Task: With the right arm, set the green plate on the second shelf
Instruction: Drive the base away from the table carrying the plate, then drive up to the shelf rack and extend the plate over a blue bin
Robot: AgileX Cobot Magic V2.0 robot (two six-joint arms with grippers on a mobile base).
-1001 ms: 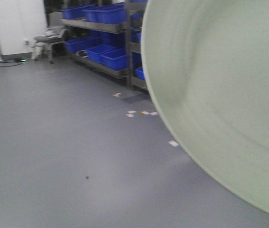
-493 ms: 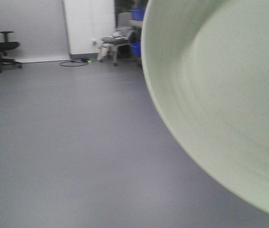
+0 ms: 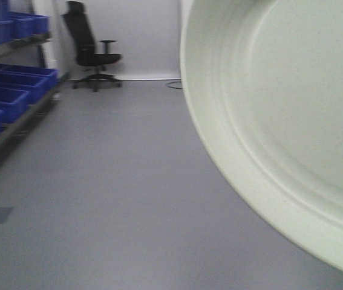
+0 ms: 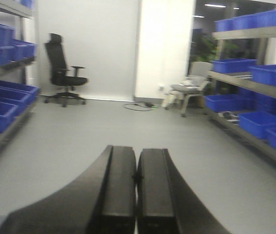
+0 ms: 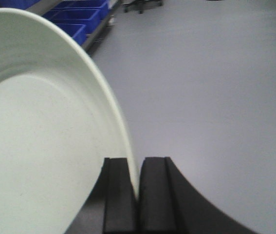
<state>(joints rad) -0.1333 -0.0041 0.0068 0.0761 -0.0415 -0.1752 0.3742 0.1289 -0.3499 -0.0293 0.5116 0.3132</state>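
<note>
The green plate (image 5: pixel 40 146) is held up on its edge and fills the left of the right wrist view. The right claw (image 5: pixel 138 192) pinches its rim at the bottom middle. The left claw (image 4: pixel 137 178) is squeezed tight on nothing. Below is grey floor (image 3: pixel 98 199), with blue bins (image 3: pixel 8 103) at the left edge. This looks like the carrying step. Next, the robot likely must face a shelf and lay the plate on the second level.
</note>
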